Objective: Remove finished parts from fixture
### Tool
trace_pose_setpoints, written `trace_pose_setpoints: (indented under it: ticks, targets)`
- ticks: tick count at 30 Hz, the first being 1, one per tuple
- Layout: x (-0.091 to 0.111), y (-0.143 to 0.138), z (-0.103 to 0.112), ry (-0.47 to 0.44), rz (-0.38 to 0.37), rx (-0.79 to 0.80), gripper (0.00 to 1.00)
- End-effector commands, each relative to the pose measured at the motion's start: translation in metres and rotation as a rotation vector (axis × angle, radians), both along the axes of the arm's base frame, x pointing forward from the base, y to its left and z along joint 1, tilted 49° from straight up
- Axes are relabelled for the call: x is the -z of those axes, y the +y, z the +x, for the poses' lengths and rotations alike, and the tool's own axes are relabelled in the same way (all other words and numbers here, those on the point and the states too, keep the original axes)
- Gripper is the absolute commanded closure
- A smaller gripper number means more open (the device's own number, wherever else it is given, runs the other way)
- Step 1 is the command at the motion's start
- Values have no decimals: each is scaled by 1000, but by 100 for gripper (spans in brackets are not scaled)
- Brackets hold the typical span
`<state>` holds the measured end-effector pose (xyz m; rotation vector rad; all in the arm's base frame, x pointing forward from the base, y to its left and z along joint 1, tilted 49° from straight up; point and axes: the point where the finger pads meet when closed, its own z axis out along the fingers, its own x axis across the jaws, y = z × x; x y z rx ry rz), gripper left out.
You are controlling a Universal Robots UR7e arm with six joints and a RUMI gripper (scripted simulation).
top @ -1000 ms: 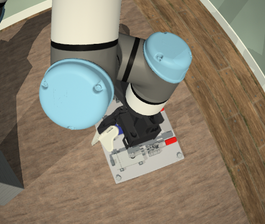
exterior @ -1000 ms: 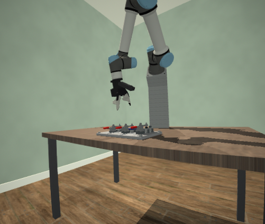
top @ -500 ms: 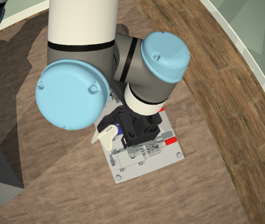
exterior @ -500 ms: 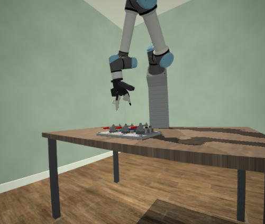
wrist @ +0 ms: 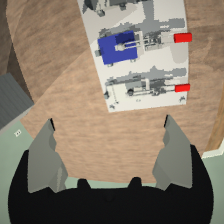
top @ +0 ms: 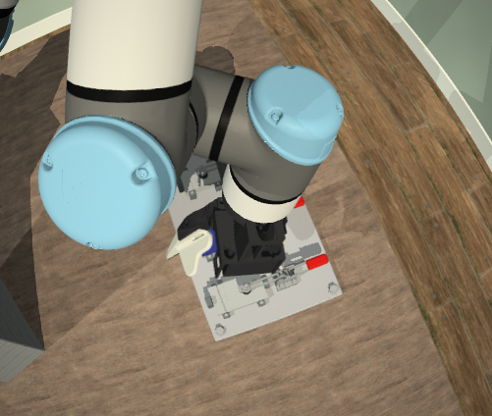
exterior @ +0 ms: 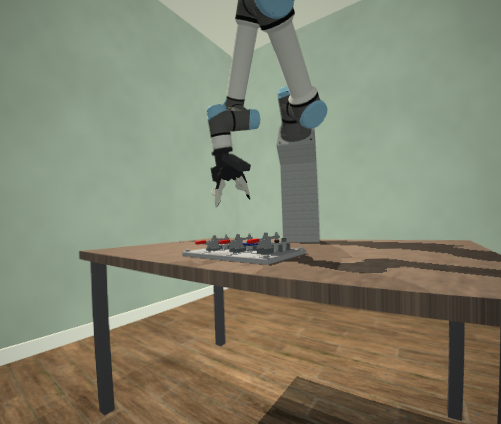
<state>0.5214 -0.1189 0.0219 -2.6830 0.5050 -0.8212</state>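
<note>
The big wooden table [exterior: 408, 280] holds the grey fixture [wrist: 97, 17] near one edge. My arm [exterior: 240, 60] hangs over it, and my gripper [exterior: 231, 194] is high above the fixture, wide open with nothing in it. The blue blank [wrist: 111, 49] sits clamped in the middle of the fixture. Next to it, one grey finished part [wrist: 125, 92] sits in its own clamp with a red handle [wrist: 182, 88].
</note>
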Motion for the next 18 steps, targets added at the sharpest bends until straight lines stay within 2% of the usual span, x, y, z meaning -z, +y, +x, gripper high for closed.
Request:
trace_pose_setpoints:
  ticks: [1,9,14,18]
  targets:
    - [0,1,0,-1,11,19,0]
    - [0,0,1,-2,9,19,0]
    - [-1,-5,-4,3,152,207,0]
    - [-1,-5,-4,3,152,207,0]
